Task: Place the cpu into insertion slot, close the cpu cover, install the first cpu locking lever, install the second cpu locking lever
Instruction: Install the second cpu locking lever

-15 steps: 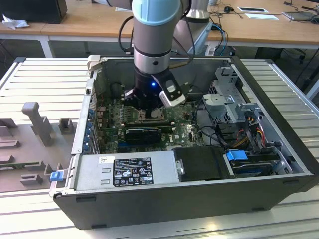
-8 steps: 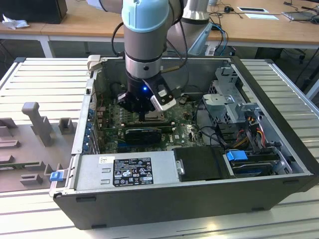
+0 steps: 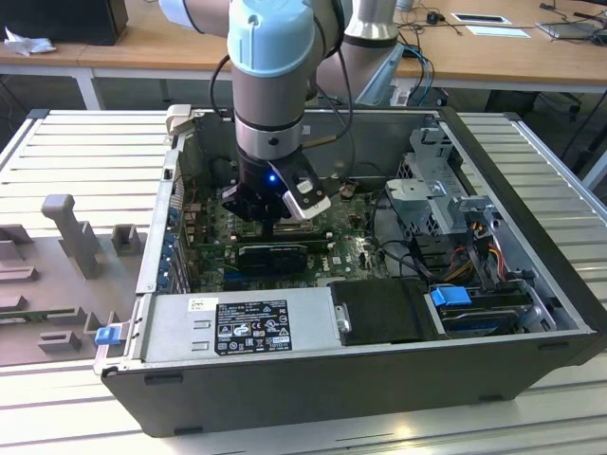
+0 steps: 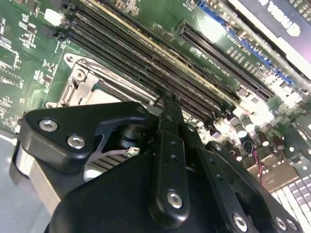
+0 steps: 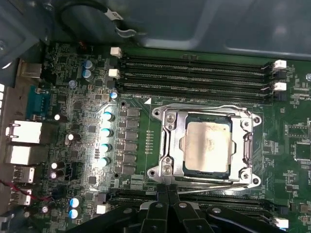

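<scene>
First wrist view: the hand [image 5: 167, 189] has its 2 fingers pressed together with nothing between them, tips at the edge of the insertion slot [image 5: 206, 145]. The cpu [image 5: 207, 147] lies seated in that slot, the cpu cover [image 5: 172, 145] folded flat around it — its silvery top showing through the window. Memory slots [image 5: 194, 73] run just beside. In the exterior view the hand [image 3: 268, 227] hangs inside the computer case [image 3: 360, 379] on the table [image 3: 85, 152].
</scene>
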